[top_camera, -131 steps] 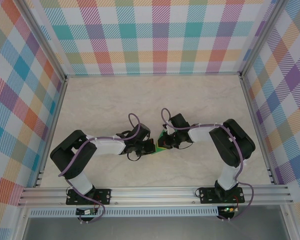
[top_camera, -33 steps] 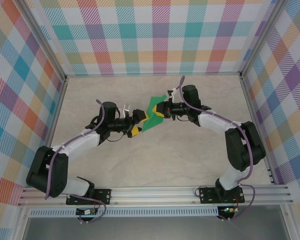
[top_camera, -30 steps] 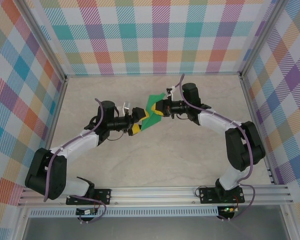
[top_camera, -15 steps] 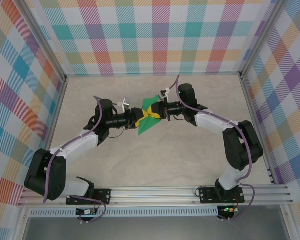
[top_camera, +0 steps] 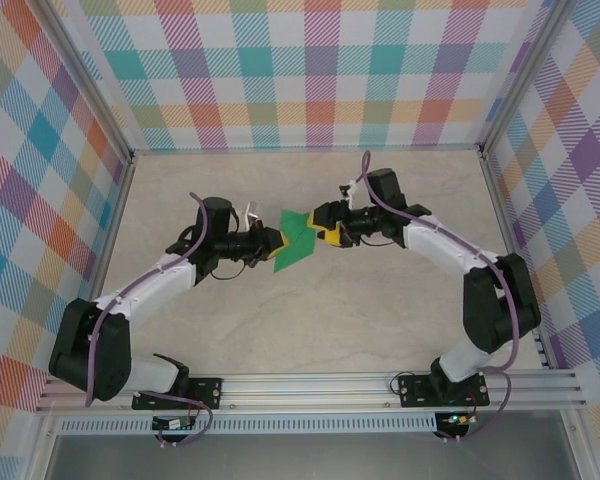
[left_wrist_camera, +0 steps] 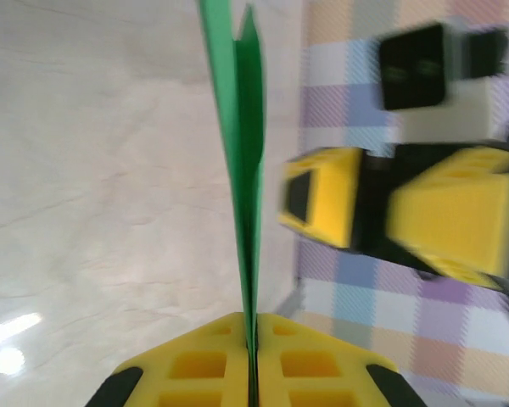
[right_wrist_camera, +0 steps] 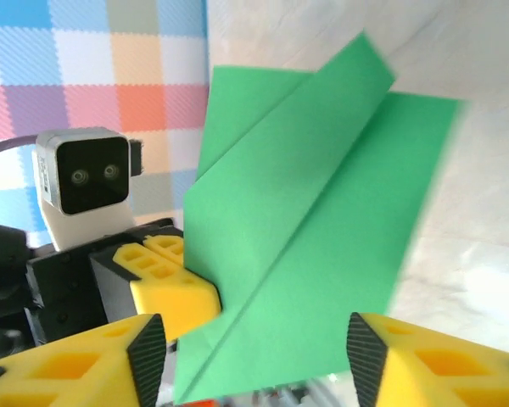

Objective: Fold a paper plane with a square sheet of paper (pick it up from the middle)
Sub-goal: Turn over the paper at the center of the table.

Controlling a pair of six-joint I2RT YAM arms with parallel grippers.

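Centrally, pinching the paper plane (top_camera: 296,243) with left gripper (top_camera: 272,243) clamped shut; holding right gripper (top_camera: 324,225) spread open just right of it.

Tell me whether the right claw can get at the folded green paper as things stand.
Probably yes: the right claw stands open just beside the folded green paper, which the left claw holds pinched, with nothing between them.

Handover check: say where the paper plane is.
Top view, centre: the paper plane is pinched in the left claw, the open right claw just right of it.
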